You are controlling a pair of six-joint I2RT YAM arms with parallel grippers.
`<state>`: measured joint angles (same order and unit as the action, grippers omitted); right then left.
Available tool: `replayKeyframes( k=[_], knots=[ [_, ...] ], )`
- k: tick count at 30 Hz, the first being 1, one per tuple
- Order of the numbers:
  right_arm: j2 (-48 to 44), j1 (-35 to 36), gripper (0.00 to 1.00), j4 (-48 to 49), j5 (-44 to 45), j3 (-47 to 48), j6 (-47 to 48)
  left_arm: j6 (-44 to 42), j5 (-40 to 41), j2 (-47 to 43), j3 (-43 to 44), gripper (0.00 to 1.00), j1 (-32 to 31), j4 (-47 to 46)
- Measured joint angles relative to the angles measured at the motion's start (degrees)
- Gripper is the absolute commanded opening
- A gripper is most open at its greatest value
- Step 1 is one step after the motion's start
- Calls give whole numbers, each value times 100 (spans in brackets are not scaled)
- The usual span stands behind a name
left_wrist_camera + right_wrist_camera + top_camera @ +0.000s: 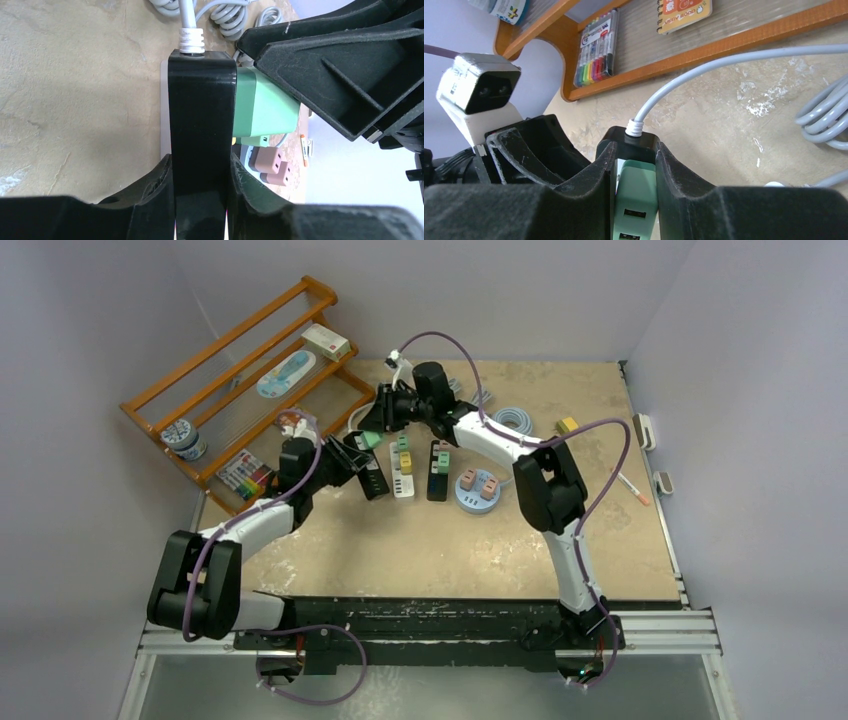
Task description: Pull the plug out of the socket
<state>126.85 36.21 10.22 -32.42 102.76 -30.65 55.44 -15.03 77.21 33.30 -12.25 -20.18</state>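
Socket (202, 115) edges sit clamped in left fingers (150, 197), green plug (636, 197) pinched by right fingers (584, 192), both crowding close.

The socket (202, 125) is glossy black plastic, smooth enough to carry reflections. The plug (262, 107) is pale green plastic with a matt, satin face. The fingers (684, 185) of the right pincer (634, 167) are matt black plastic, grainy and scratched pale along the edges. The cord (704, 70) looks like smooth grey-white rubber. The counter (75, 100) is rough, mottled tan, stone-like, flecked with white scuffs. The rack (734, 47) is varnished orange wood.
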Motion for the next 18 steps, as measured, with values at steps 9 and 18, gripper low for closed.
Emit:
replayKeyframes(
  k=[9, 18],
  knots=[
    [-66, -4, 75, -214, 2, 149, 177, 68, 315, -31, -22, 0, -20, 74],
    [-166, 7, 75, -793, 212, 149, 479, 50, 581, -144, -22, 0, -20, 249]
  ],
)
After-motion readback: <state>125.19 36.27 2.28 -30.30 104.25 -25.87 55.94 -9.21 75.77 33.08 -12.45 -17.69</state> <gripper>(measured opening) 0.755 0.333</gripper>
